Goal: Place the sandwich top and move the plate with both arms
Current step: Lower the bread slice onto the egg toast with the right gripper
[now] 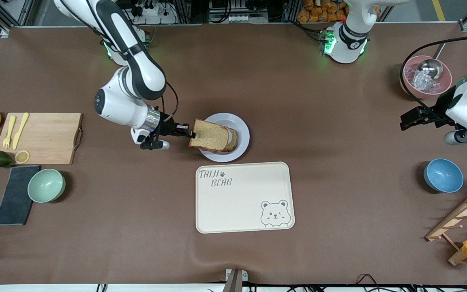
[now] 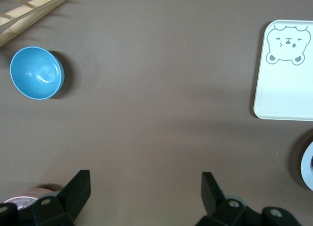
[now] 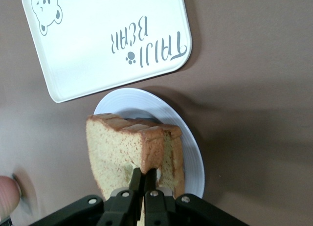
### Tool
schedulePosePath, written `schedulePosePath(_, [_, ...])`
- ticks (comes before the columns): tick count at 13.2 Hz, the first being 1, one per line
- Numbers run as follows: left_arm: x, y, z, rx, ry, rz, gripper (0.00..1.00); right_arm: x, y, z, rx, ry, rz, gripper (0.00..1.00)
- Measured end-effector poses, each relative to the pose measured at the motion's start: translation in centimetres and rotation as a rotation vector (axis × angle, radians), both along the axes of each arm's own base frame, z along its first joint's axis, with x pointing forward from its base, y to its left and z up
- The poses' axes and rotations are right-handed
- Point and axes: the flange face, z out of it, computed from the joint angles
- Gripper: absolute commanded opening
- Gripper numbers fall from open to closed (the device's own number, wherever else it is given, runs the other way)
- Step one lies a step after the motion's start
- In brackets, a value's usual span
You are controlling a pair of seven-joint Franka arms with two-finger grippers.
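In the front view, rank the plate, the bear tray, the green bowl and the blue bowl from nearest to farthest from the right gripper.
From the right gripper, shut on the sandwich top:
1. Plate: directly beneath the held slice.
2. Bear tray: nearer the front camera than the plate.
3. Green bowl: toward the right arm's end of the table.
4. Blue bowl: toward the left arm's end.

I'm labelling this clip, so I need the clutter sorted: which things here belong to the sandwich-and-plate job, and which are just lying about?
Job:
- sandwich top, pinched by the shut right gripper over the plate
- plate
- left gripper, open, waiting beside the pink bowl

Lying about:
- bear tray
- blue bowl
- pink bowl
- green bowl
- cutting board
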Motion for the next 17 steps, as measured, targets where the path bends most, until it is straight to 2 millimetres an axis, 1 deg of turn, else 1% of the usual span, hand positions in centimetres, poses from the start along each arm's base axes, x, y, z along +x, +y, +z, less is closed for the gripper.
schedulePosePath(2, [0.0,0.2,-0.1,0.000,0.001,0.003,1.00,-0.9,1.6,-0.9,-0.011,-0.006,0.002,0.00])
schedulePosePath(3, [0.1,0.3,-0.1,0.000,0.001,0.005,1.00,-1.2,2.0,-1.1,-0.015,-0.007,0.005,0.00])
schedulePosePath(6, [0.1,0.5,-0.2,0.000,0.004,0.009,1.00,-1.6,2.5,-1.3,-0.012,0.000,0.010,0.00])
schedulePosePath(11, [0.3,0.5,-0.6,0.001,0.011,0.009,1.00,-3.1,3.7,-1.9,-0.017,0.006,0.015,0.00])
schedulePosePath(14, [0.3,0.5,-0.8,0.001,0.013,0.009,1.00,-3.4,3.6,-2.2,-0.021,0.012,0.012,0.00])
schedulePosePath(15, [0.4,0.5,-0.8,0.001,0.014,0.008,1.00,-3.4,3.5,-2.3,-0.021,0.014,0.008,0.02])
schedulePosePath(16, [0.4,0.4,-0.9,0.001,0.016,0.007,1.00,-3.3,3.4,-2.4,-0.023,0.016,0.005,0.09])
schedulePosePath(17, [0.4,0.3,-1.0,0.001,0.017,0.006,1.00,-3.3,3.3,-2.5,-0.023,0.018,0.002,0.11])
